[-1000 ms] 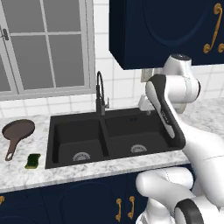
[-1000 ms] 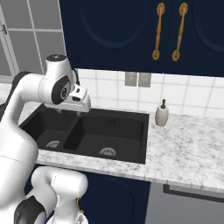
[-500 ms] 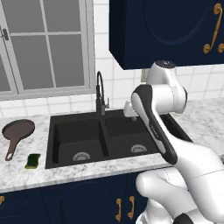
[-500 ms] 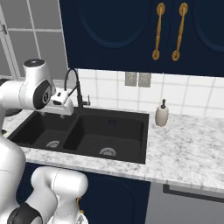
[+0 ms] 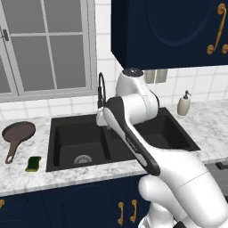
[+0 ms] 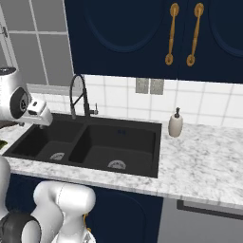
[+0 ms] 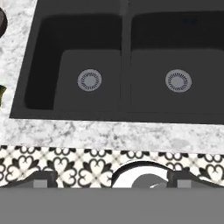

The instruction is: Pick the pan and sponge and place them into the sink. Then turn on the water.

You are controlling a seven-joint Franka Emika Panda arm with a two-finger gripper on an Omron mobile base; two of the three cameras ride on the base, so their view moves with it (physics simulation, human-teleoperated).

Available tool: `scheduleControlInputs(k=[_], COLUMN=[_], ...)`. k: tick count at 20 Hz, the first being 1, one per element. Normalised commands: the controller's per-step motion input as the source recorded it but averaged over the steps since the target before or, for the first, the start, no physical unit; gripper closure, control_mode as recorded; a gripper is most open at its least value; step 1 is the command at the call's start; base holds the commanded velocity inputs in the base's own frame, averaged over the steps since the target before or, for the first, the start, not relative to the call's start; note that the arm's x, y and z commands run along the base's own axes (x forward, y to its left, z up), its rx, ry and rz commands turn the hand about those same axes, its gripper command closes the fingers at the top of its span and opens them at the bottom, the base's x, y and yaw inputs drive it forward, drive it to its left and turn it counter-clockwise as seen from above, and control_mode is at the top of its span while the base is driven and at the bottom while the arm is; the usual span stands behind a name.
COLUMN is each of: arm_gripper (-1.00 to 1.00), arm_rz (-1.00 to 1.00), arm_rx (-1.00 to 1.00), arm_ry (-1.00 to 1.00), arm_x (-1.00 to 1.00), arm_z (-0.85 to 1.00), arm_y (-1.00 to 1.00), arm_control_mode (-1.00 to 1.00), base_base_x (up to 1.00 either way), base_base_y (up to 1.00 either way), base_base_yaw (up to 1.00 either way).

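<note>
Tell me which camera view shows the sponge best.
The left base view: the sponge lies whole on the counter, left of the sink and in front of the pan. The hand view and the right base view each catch just a green sliver at their left edge.

Black double-basin sink (image 5: 67, 133) set in marble counter (image 5: 209, 120). Pan (image 5: 18, 132) on counter left of sink, handle toward near edge; sponge (image 5: 33, 163) just beside handle tip. Soap dispenser (image 5: 183, 104) far right.
</note>
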Motion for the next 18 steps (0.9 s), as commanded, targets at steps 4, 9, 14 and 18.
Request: scheduleControlInputs(k=[4,9,14,18], arm_gripper=[-1.00,-1.00,-1.00,-1.00], arm_rz=[0.06,0.07,0.01,0.00], arm_rx=[0.00,0.00,-0.02,-0.06], arm_ry=[0.16,0.14,0.00,0.00], arm_x=[0.25,0.36,0.29,0.12], arm_z=[-0.03,-0.15,-0.47,-0.22], arm_y=[1.00,1.00,1.00,0.45], arm_control_mode=[-1.00,-1.00,-1.00,-1.00], base_base_x=[0.00,0.00,0.00,0.00], base_base_y=[0.00,0.00,0.00,0.00], base_base_yaw=[0.00,0.00,0.00,0.00])
